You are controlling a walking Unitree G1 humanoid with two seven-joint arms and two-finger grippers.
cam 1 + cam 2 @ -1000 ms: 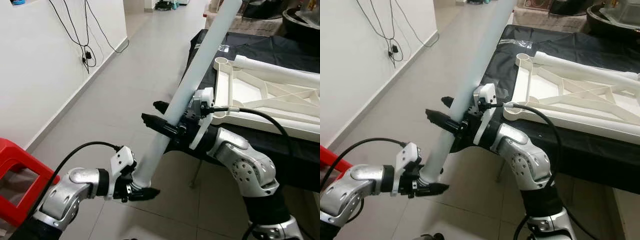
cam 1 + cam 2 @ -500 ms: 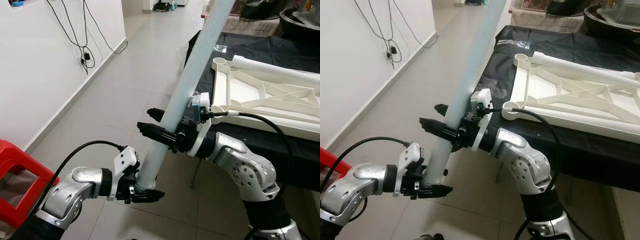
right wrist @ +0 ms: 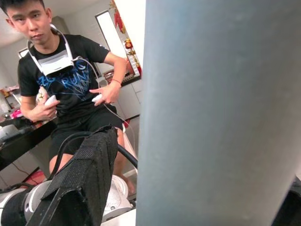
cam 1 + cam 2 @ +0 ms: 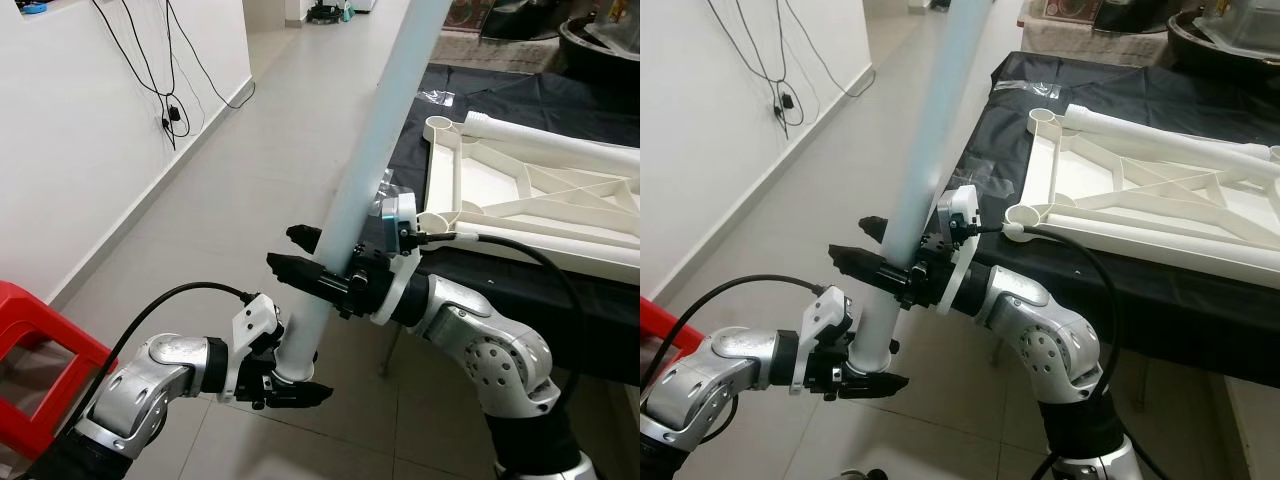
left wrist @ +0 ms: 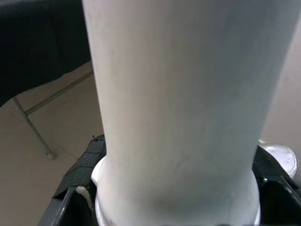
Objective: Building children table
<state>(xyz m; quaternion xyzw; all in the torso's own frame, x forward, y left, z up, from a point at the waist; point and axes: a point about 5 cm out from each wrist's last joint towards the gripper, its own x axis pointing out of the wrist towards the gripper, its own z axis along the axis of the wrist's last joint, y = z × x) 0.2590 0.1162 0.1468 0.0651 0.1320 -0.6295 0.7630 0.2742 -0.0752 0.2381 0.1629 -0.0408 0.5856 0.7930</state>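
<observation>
At the far left a red stool (image 4: 40, 345) is seen on the tiled floor (image 4: 250, 180), beside a white wall with hanging cables (image 4: 165, 70). Next, the left end effector (image 4: 285, 385) is closed around the bottom end of a long white table leg (image 4: 365, 170), its black fingers wrapped just above the flared foot of the tube; this low hold is judged to carry the weight and to serve as a pivot. Further up, the leg is straddled by the right end effector (image 4: 315, 265), whose fingers are still slightly open around the tube roughly a third of the way along it, a loose guide that is judged to steer the tilt. By the two end effectors the leg is kept steeply inclined, leaning up and to the right, in the air over the floor just beside the counter (image 4: 500, 95), which is draped in black cloth. On the counter the white table frame (image 4: 530, 190) lies upside down, its round corner sockets facing up, presumably so that a leg can be dropped in from above; another white leg is laid along its far side. The held leg is not yet over any socket. In the right wrist view a seated person (image 3: 70, 89) with handheld controllers is seen behind the tube.
</observation>
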